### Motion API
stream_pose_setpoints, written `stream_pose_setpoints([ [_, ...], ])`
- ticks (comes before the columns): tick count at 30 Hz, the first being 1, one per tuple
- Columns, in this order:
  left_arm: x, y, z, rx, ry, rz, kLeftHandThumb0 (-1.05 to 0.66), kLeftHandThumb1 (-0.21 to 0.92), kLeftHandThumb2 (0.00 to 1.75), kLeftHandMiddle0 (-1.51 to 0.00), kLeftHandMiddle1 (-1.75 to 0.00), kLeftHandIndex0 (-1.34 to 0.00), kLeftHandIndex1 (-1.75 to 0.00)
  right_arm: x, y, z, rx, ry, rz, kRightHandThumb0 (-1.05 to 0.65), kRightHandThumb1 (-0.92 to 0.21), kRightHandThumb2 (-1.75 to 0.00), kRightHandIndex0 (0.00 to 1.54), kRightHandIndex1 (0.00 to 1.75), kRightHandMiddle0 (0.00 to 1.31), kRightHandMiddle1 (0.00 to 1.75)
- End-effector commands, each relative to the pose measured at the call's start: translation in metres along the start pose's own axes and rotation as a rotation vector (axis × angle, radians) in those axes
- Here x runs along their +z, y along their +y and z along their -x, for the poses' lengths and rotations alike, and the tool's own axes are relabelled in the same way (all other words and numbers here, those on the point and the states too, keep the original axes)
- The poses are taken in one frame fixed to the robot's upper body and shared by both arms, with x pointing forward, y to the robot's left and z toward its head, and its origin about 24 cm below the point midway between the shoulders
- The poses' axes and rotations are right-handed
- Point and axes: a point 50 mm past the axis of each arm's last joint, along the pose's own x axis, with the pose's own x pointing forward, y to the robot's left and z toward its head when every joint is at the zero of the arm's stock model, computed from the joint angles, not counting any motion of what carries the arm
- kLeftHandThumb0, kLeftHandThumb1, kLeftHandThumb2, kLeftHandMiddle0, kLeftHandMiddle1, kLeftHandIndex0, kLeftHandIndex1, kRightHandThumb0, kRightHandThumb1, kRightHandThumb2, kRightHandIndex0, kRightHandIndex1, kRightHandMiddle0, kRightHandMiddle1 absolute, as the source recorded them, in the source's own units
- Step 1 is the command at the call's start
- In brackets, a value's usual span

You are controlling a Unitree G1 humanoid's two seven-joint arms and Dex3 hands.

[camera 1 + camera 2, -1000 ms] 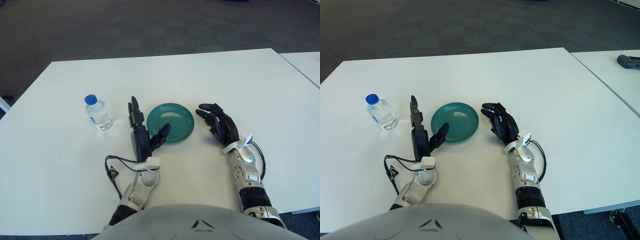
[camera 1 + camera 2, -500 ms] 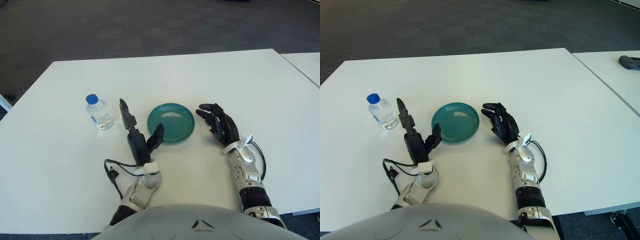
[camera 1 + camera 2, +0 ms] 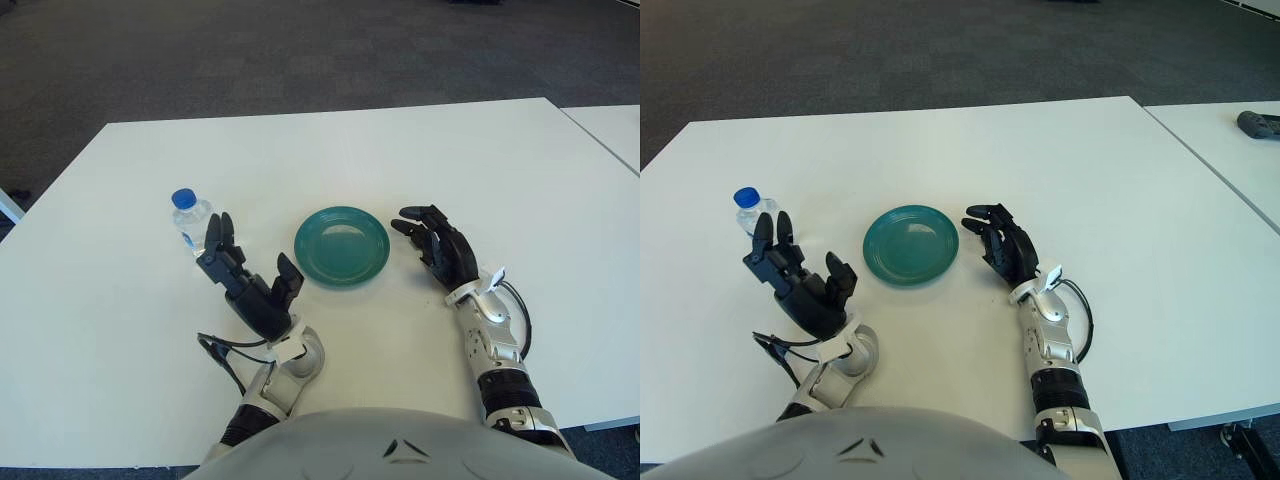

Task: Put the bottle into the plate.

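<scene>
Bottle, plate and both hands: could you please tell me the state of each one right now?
Bottle: upright on the table, blue cap on, not held, left of the plate.
Plate: empty, flat on the table.
Left hand: open, fingers spread, raised just in front of the bottle, not gripping it.
Right hand: open, holding nothing, right of the plate.

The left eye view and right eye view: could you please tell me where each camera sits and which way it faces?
Left eye view: on the head, facing forward and down at the white table; shows the left robot hand open before the water bottle, and the right robot hand.
Right eye view: slightly rightward, same aim, both arms.
Shared: green plate, bottle, both hands.
</scene>
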Motion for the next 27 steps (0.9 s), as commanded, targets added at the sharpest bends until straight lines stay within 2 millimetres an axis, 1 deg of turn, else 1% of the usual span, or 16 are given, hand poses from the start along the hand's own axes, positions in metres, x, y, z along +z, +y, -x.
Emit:
stream_pose_setpoints([
  [1,-0.026,0.060,0.071,0.103,0.272,-0.355,-0.89,0.92,0.55,-0.18,-1.04,-0.07,-1.32,-0.016,-0.012,0.005,-0.043,0.098,-0.056,-0.56,-0.91,-0.62,0.40,0.79,0.22,1.11],
  [4,-0.028,0.056,0.069,0.142,0.271,-0.407,-0.92,0.92,0.58,-0.17,-1.08,-0.09,-1.38,-0.016,-0.015,0.004,-0.042,0.104,-0.064,-0.55,-0.91,-0.62,0.40,0.78,0.23,1.10],
  [8,-0.027,0.058,0.069,0.172,0.269,-0.434,-0.95,0.92,0.63,-0.18,-1.13,-0.15,-1.47,-0.016,-0.019,0.002,-0.051,0.114,-0.053,-0.53,-0.91,-0.65,0.40,0.74,0.24,1.07],
  [11,-0.025,0.056,0.068,0.241,0.260,-0.434,-0.95,0.92,0.63,-0.16,-1.18,-0.15,-1.49,-0.018,-0.024,-0.001,-0.071,0.133,-0.056,-0.51,-0.90,-0.69,0.42,0.72,0.23,1.02],
  [16,-0.019,0.057,0.072,0.327,0.270,-0.425,-0.94,0.92,0.64,-0.15,-1.26,-0.15,-1.52,-0.018,-0.026,-0.005,-0.084,0.140,-0.068,-0.49,-0.89,-0.73,0.44,0.70,0.20,0.98],
  [18,-0.018,0.061,0.070,0.364,0.260,-0.414,-0.93,0.92,0.67,-0.15,-1.38,-0.15,-1.57,-0.018,-0.026,-0.007,-0.083,0.137,-0.070,-0.48,-0.90,-0.75,0.43,0.69,0.19,0.96],
  [20,-0.016,0.065,0.066,0.405,0.235,-0.390,-0.92,0.92,0.68,-0.15,-1.44,-0.16,-1.59,-0.017,-0.026,-0.009,-0.081,0.131,-0.074,-0.48,-0.90,-0.77,0.44,0.67,0.18,0.96],
  [21,-0.015,0.069,0.061,0.442,0.209,-0.362,-0.91,0.92,0.66,-0.15,-1.54,-0.17,-1.59,-0.016,-0.026,-0.011,-0.080,0.125,-0.077,-0.48,-0.90,-0.78,0.44,0.66,0.18,0.96],
  [23,-0.013,0.071,0.057,0.489,0.175,-0.325,-0.89,0.92,0.62,-0.16,-1.64,-0.19,-1.61,-0.015,-0.027,-0.012,-0.078,0.116,-0.083,-0.48,-0.91,-0.79,0.43,0.64,0.17,0.95],
  [27,-0.012,0.068,0.055,0.541,0.158,-0.292,-0.86,0.92,0.55,-0.19,-1.72,-0.20,-1.64,-0.014,-0.029,-0.015,-0.076,0.111,-0.086,-0.48,-0.92,-0.78,0.44,0.61,0.15,0.95],
])
